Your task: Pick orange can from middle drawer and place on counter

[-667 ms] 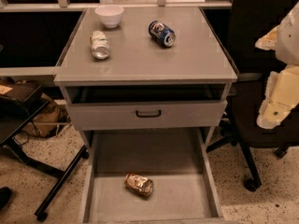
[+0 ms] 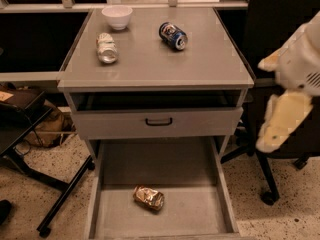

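While the orange can (image 2: 148,198) lies in the middle drawer (image 2: 192,214), the jaws hang right of the counter (image 2: 200,66), spread unclear.

Orange can (image 2: 148,197) lay in the open middle drawer (image 2: 170,161); the gripper (image 2: 285,101) was off to the right.

The middle drawer was pulled out, and the orange can lay on its side on the flat grey floor, near the front and a little left of centre, not touching the walls; above it the grey drawer (image 2: 110,125) with a black handle (image 2: 159,121) stood partly open; on the counter (image 2: 200,66) a silver-white can (image 2: 107,47) and a blue can (image 2: 173,36) lay on their sides, well apart, with a white bowl (image 2: 117,16) near the back edge; the gripper hung in the air beside the right side of the cabinet, above counter level, well apart from the orange can, in front of a dark chair (image 2: 267,179).
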